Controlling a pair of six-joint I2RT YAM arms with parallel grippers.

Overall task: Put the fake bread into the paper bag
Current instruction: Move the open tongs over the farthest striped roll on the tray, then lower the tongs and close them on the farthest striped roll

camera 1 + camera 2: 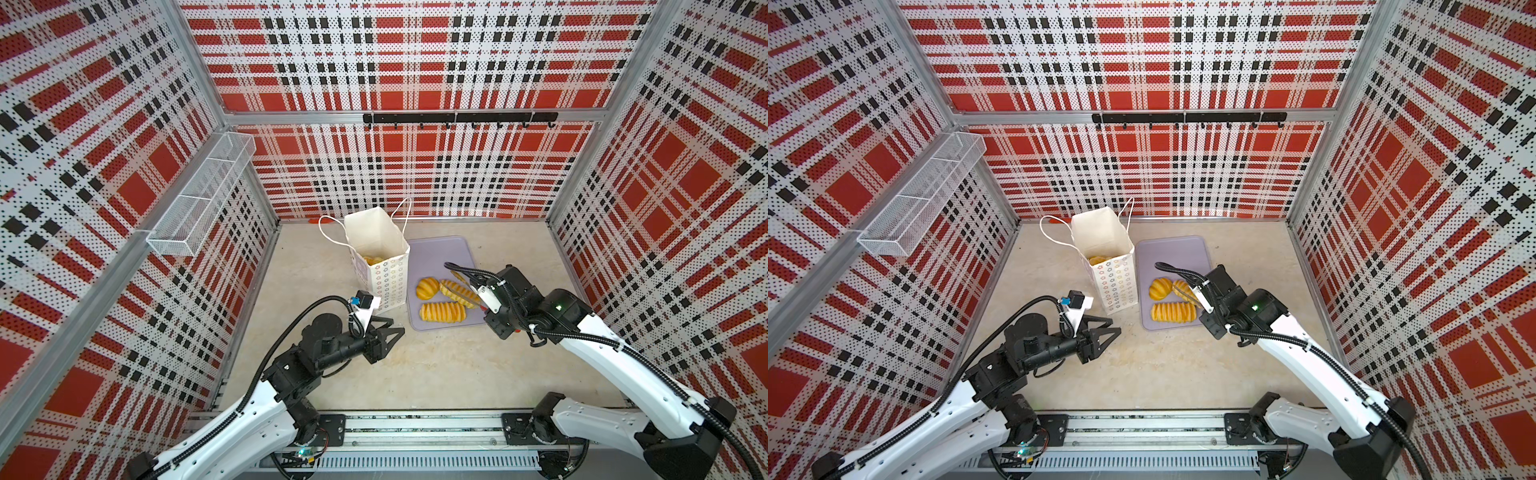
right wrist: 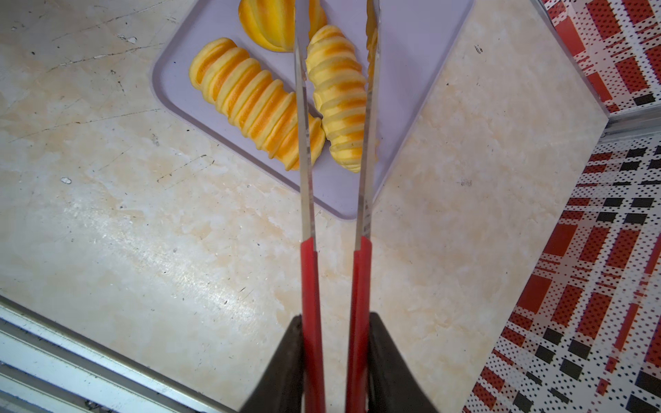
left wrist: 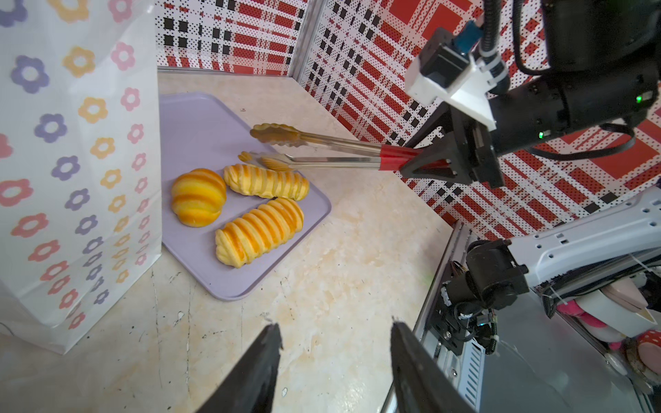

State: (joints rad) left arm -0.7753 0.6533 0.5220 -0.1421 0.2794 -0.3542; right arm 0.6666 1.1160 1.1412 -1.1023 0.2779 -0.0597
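On the lilac tray (image 1: pixel 440 253), taking twelve o'clock as the back wall in both top views, three pieces of fake bread lie in the six o'clock half. A round ridged bun (image 1: pixel 428 288) sits at nine o'clock, a slim ridged loaf (image 1: pixel 451 287) is just beside it at three o'clock, and a fat ridged loaf (image 1: pixel 442 312) lies at six o'clock of that pair. More yellow bread (image 1: pixel 371 260) shows at the bottom of the paper bag (image 1: pixel 388 282), which stands upright with its mouth open at nine o'clock of the tray, just beside its edge. The right gripper (image 2: pixel 335 321) is clamped on the red handles of the tongs (image 3: pixel 339 143). The metal arms are sprung apart and straddle the slim ridged loaf from above, though I cannot tell whether the scalloped tips touch it. The left gripper (image 3: pixel 334 343) hangs about half open with nothing in it, well above the table (image 1: pixel 436 365) at six o'clock of the bag's base. The bread looks glossy and probably light, so I would expect it to skate or pop out of smooth metal if squeezed hard or near an end. The safest hold seems to be across the loaf's narrow width at mid-length, with the tong heads seated in the grooves between ridges. The bag is thin paper and likely to tip or fold if the tongs catch its rim.
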